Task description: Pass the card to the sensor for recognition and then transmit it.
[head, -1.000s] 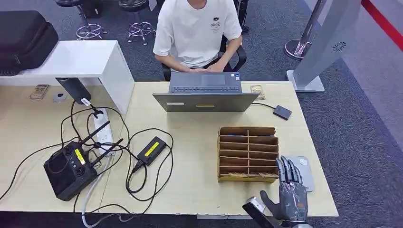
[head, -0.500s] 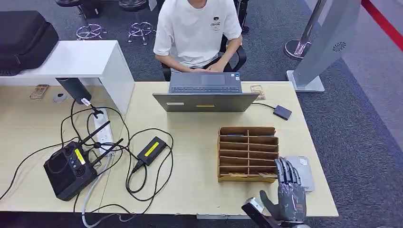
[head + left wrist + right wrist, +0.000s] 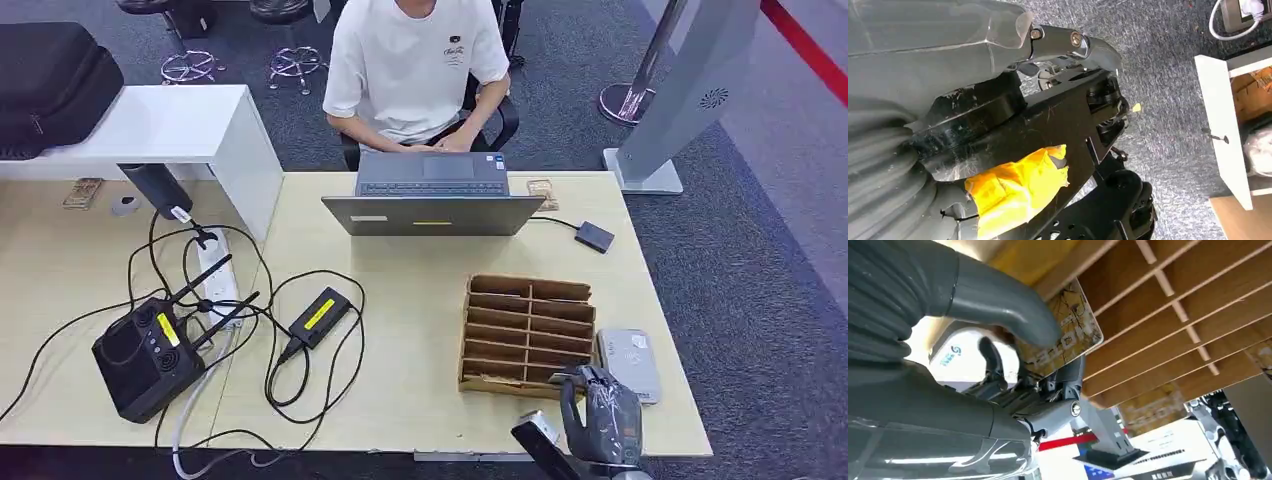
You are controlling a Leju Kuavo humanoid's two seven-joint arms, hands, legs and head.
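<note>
A patterned yellow-brown card point(image 3: 1068, 330) is pinched between the thumb and fingers of my right hand point(image 3: 600, 415) at the front right corner of the wooden slotted card holder point(image 3: 528, 335). The wooden slats of the holder point(image 3: 1173, 315) lie just beyond the card. In the right wrist view my right hand point(image 3: 998, 305) presses its thumb on the card's face. The grey-white sensor pad point(image 3: 632, 362) lies flat just right of the holder, beside my hand. Another card point(image 3: 1148, 410) sits in a slot. My left hand point(image 3: 898, 165) hangs over the carpet, its fingers hidden.
A person in a white shirt sits behind an open laptop point(image 3: 432, 200) at the table's far side. A black controller point(image 3: 148, 358), cables and a power brick point(image 3: 318, 317) lie at the left. A small black box point(image 3: 594, 237) sits far right, and the table edge point(image 3: 690, 400) runs close to my hand.
My right hand's fingers, upright and spread before, have curled down at the holder's front right corner. The holder has twisted and slid slightly toward me.
</note>
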